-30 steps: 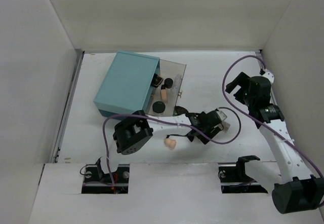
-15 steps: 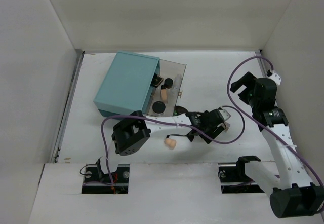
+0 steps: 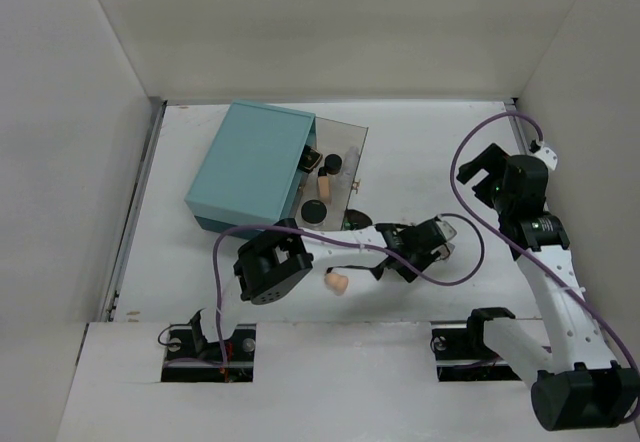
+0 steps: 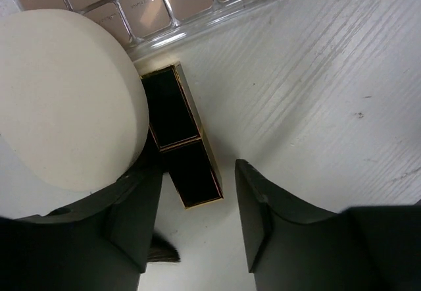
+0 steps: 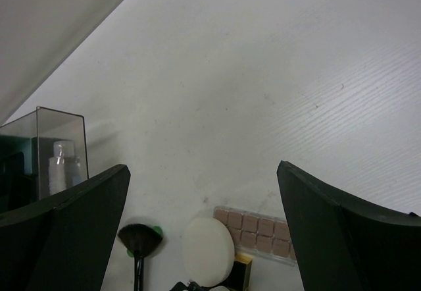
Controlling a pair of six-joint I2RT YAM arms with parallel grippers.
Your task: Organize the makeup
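My left gripper (image 3: 420, 247) is closing, low over the table right of centre. In the left wrist view (image 4: 197, 232) a black, gold-edged case (image 4: 181, 143) lies just ahead between the fingers. The round white puff (image 4: 66, 100) lies against the case beside the left finger (image 4: 135, 222), with the pinkish palette (image 4: 158, 1) beyond. My right gripper (image 3: 488, 167) is open, empty and raised. Its wrist view shows the puff (image 5: 209, 251), palette (image 5: 260, 235) and a black-handled fan brush (image 5: 139, 241). The peach sponge (image 3: 337, 282) lies near the front.
The large teal box (image 3: 255, 167) sits at the back left. A clear tray (image 3: 345, 142) beside it holds black compacts (image 3: 314, 212), a small bottle and a clear tube (image 5: 64, 162). White walls enclose the table. A purple cable loops off each arm.
My right gripper has barely moved. The left arm's elbow has shifted right and its gripper has edged slightly right over the puff and case.
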